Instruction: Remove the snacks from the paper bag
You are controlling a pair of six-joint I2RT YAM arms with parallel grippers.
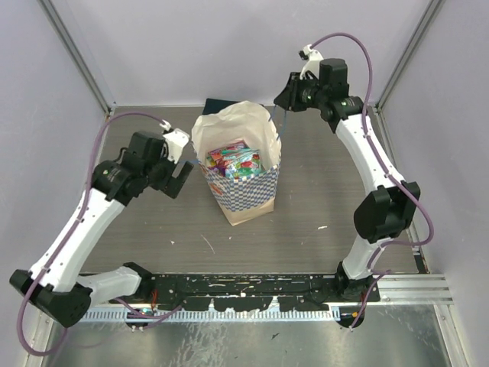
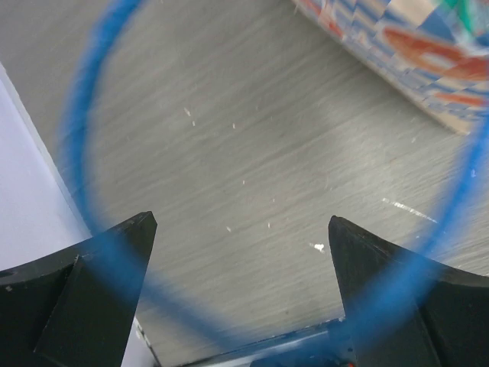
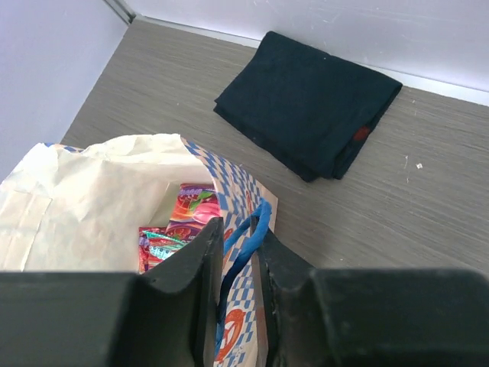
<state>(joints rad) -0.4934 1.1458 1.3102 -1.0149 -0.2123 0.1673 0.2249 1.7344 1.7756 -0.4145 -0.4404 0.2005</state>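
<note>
The right gripper (image 3: 238, 229) is clenched on a blue cord handle (image 3: 258, 218) at the far right rim of the paper bag (image 1: 246, 195). The left gripper (image 2: 243, 220) is released, its jaws spread wide, just left of the bag. A second cord loop (image 2: 75, 122) hangs blurred before its camera; I cannot tell whether it touches the fingers. The bag stands upright mid-way across the table (image 1: 153, 229), with the snacks (image 1: 235, 160) inside. A dark folded cloth (image 3: 306, 103) lies just beyond, by the far wall.
</note>
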